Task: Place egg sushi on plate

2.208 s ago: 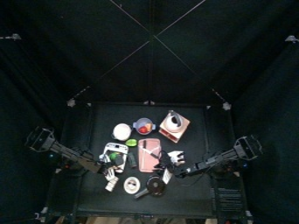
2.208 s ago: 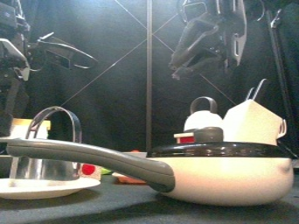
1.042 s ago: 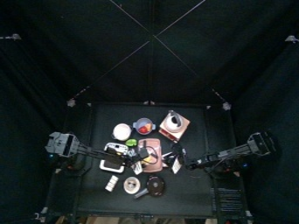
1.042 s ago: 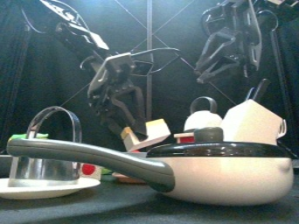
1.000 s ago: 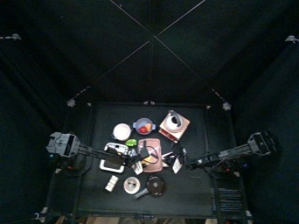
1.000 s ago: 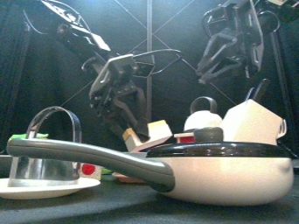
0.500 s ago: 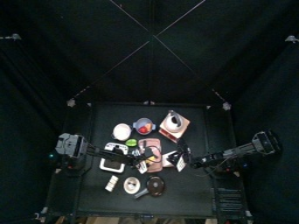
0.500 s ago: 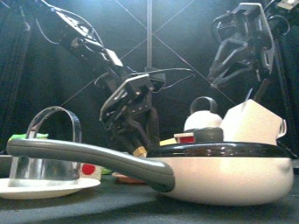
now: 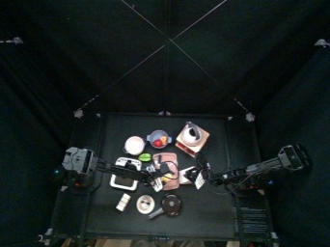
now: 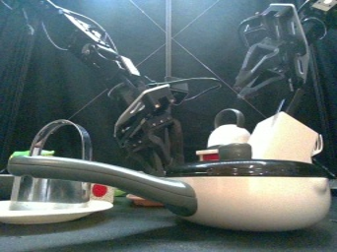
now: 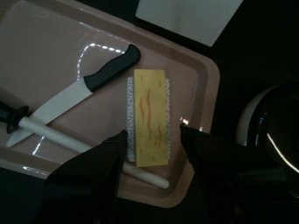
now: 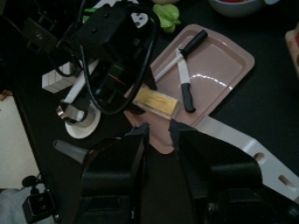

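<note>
On the pink tray the egg sushi lies unlifted beside a knife; left gripper hovers, fingers spread. Right fingers: open and empty.

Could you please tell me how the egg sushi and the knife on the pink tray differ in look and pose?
The egg sushi is a short yellow block on a white base; the knife is long and slim, with a black handle and white blade. The sushi lies between the open left gripper's jaws; the knife lies angled beside it. Both rest flat on the pink tray.
</note>
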Controlling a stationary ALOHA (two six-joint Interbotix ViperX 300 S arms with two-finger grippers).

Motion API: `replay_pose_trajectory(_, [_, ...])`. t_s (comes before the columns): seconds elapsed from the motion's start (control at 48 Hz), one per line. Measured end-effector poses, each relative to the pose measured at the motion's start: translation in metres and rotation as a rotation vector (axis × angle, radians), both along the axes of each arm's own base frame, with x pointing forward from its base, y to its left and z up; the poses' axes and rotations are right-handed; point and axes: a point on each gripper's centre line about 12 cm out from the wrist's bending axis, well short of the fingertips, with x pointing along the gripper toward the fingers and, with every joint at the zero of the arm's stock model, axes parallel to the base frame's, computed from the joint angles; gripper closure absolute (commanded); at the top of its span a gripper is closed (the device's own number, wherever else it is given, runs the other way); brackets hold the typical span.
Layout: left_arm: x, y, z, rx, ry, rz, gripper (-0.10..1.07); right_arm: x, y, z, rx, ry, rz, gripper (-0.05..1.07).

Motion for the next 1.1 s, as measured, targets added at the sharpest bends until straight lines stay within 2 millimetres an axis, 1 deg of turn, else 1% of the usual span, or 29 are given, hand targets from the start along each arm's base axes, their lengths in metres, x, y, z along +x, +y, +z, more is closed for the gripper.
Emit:
replay_pose_trajectory(0.375, [0.0031, -0.0018, 0.0022, -0.009, -0.028, -0.013, 0.11, -0.0002, 0.0, 0.0004, 0.0, -0.001, 0.0, 0.35])
replay_pose_trajectory(1.104, [0.0029, -0.0015, 0.006, -0.006, -0.035, -0.014, 0.11, 0.0004, 0.0004, 0.0006, 0.002, -0.003, 0.002, 0.35])
